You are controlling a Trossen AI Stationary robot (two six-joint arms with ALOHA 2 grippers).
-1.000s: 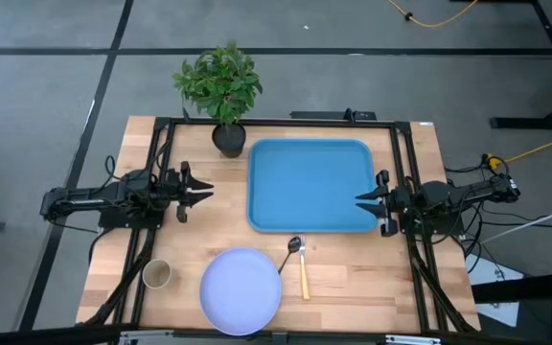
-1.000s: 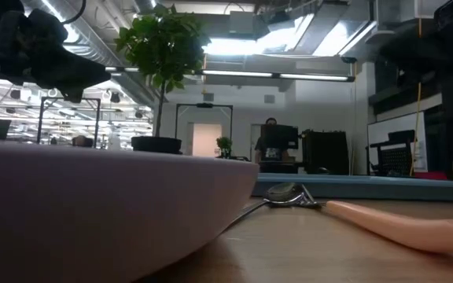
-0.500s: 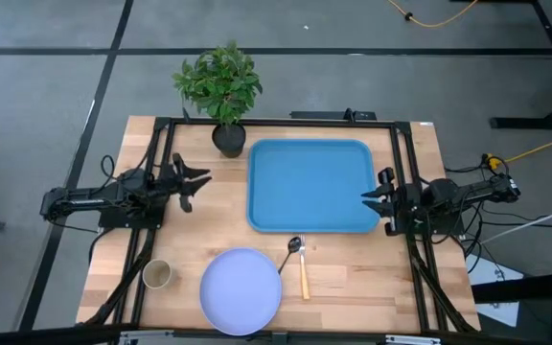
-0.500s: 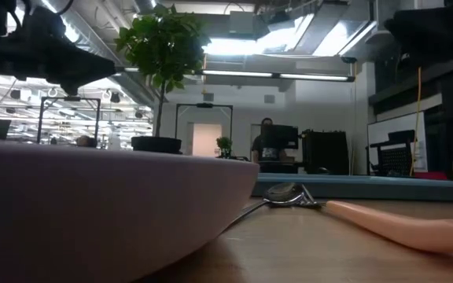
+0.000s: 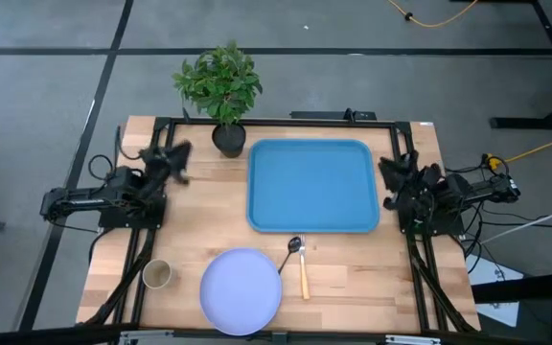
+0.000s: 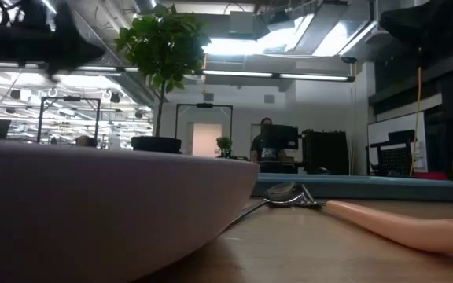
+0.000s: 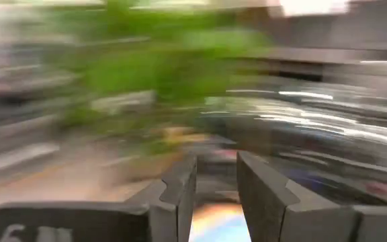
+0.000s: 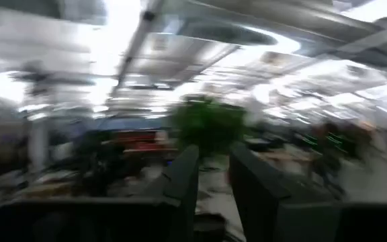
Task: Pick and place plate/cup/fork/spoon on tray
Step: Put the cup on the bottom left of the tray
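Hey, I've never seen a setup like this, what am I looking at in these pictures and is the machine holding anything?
This is a robot with two dark arms at a wooden table. The high view looks straight down from a camera above. The low view sits at table height, so the plate looms large in it. The two wrist views ride on the arms and look past their own fingers; both are blurred.

The left gripper is near the table's left side, by a potted plant. The right gripper is at the right edge of the blue tray, which has nothing on it. Each gripper's fingers show a narrow gap with nothing between them, so nothing is held.

On the near part of the table lie the pale plate, the tan cup left of it, and the spoon right of it.
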